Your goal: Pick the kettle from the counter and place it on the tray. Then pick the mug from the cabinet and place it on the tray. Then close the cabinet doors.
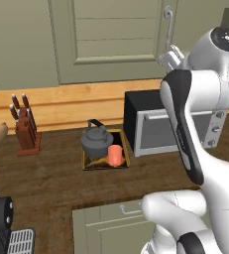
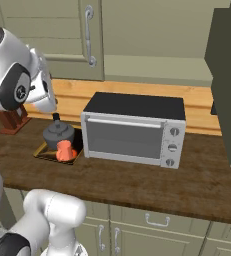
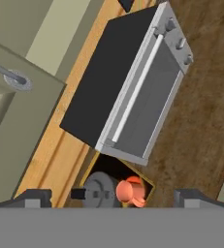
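Note:
The dark-grey kettle (image 1: 96, 141) and the orange-red mug (image 1: 115, 155) both stand in the gold-rimmed tray (image 1: 106, 167) on the brown counter (image 1: 51, 173). From the right I see the kettle (image 2: 58, 134), mug (image 2: 64, 150) and tray (image 2: 43, 154) left of the microwave. My gripper (image 1: 169, 58) hangs high above the microwave, close to the left cabinet door (image 1: 111, 34) and its grey handle (image 1: 168, 25). In the hand view the gripper (image 3: 114, 198) is open and holds nothing, with kettle (image 3: 98, 190) and mug (image 3: 129, 191) far below. The right cabinet door (image 2: 227, 85) stands open.
A black and silver microwave (image 1: 165, 126) sits right of the tray, under my hand. A wooden knife block (image 1: 24, 131) stands at the left of the counter, and a dark appliance (image 1: 2, 223) sits at the near left corner. Sage-green drawers (image 2: 152, 222) run below the counter.

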